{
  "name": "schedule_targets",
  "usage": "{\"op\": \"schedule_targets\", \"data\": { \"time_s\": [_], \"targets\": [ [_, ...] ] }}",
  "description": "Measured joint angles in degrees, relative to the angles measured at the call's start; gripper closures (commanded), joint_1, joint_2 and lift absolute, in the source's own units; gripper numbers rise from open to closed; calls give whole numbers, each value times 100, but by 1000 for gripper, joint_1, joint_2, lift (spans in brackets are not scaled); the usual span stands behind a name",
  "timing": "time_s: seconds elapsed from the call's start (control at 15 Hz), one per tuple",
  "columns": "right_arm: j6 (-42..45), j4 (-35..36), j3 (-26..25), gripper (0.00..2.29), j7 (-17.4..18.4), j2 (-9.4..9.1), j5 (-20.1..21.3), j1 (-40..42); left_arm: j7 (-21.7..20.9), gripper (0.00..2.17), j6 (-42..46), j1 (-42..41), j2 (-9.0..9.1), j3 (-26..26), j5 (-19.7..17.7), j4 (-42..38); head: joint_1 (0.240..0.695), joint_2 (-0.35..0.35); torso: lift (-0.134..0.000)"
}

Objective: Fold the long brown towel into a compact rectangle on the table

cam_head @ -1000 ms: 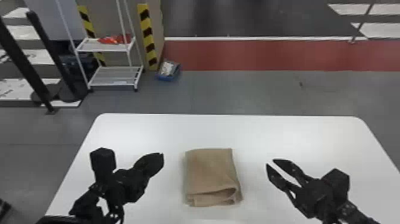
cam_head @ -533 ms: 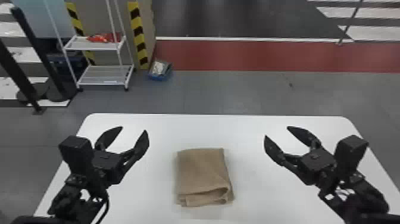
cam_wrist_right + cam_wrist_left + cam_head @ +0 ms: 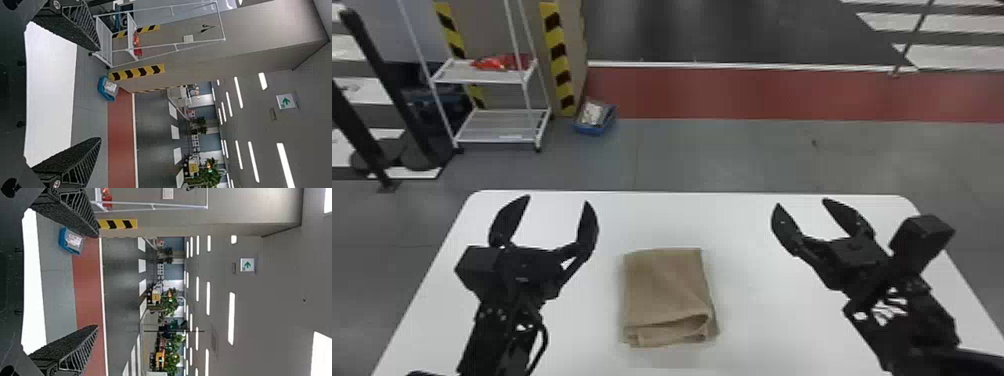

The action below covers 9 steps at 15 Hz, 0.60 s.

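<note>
Head view: towel (image 3: pixel 664 292), inner layers indistinct

Towel (image 3: pixel 664 287) on table (image 3: pixel 757 330) — rack (image 3: pixel 499 127) behind, left

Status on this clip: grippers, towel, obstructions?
Left gripper open, empty, left of towel. Right gripper open, empty, right of it. Brown towel folded on white table, near edge layered unevenly. Nothing lying on towel.

The towel (image 3: pixel 664 290) is matt cloth, the table (image 3: pixel 752 320) looks smooth, the shelf rack (image 3: pixel 499 122) like metal.
</note>
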<state>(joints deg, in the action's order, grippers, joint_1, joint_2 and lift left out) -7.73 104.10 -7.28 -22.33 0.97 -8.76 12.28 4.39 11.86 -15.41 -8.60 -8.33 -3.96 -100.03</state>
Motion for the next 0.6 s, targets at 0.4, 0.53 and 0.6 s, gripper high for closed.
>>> {"op": "schedule_targets", "data": {
  "time_s": [0.4,0.53,0.6],
  "targets": [
    [161,20,418,80,462,0,329,99,-286,76,-149,493,-5,117,62,521,695,1,0],
    [209,31,552,80,596,-1,467,156,-375,73,-471,531,-48,318,-106,431,695,25,0],
    [195,48,588,80,609,-1,501,167,-392,73,-531,529,-73,382,-185,397,695,36,0]
  ]
}}
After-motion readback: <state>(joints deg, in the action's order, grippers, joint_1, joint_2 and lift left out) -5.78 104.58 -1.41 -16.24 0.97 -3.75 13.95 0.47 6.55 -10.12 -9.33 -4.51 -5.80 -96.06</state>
